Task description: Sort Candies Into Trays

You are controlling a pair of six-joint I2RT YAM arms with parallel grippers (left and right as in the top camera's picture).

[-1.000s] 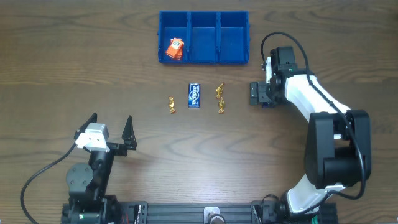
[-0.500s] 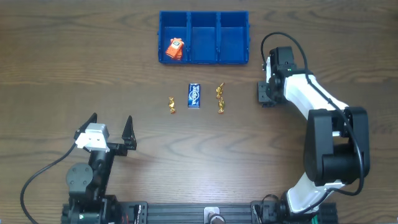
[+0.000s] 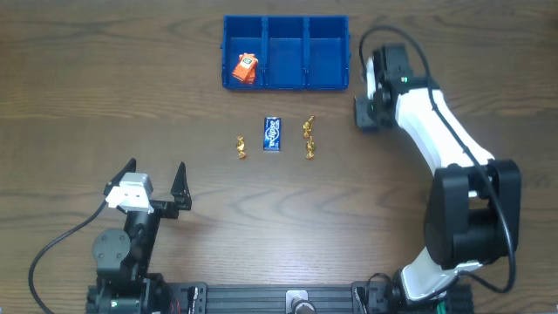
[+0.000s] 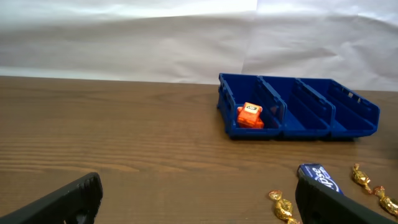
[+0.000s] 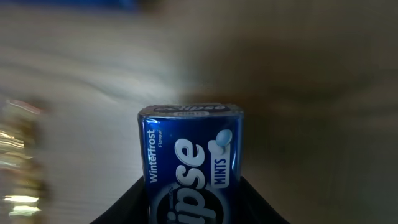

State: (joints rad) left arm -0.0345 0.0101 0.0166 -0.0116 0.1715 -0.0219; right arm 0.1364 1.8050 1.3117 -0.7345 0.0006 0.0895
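A blue three-compartment tray (image 3: 286, 85) stands at the back of the table, with an orange candy (image 3: 247, 68) in its left compartment. In front of it lie a blue mint box (image 3: 273, 133) and gold-wrapped candies (image 3: 241, 146) (image 3: 309, 128) (image 3: 310, 150). My right gripper (image 3: 364, 113) hovers just off the tray's front right corner, shut on a blue mint box (image 5: 191, 162). My left gripper (image 3: 157, 179) stands open near the front left, far from the candies. From its wrist view, the tray (image 4: 298, 127), orange candy (image 4: 250, 115) and blue box (image 4: 318, 176) lie ahead.
Bare wooden table surrounds the candies. The tray's middle (image 3: 285, 52) and right (image 3: 327, 52) compartments hold nothing. A white wall (image 4: 124, 43) rises behind the table in the left wrist view.
My right gripper, holding the mint box, has moved toward the back of the table, closer to the tray's right end. The left arm has not moved.
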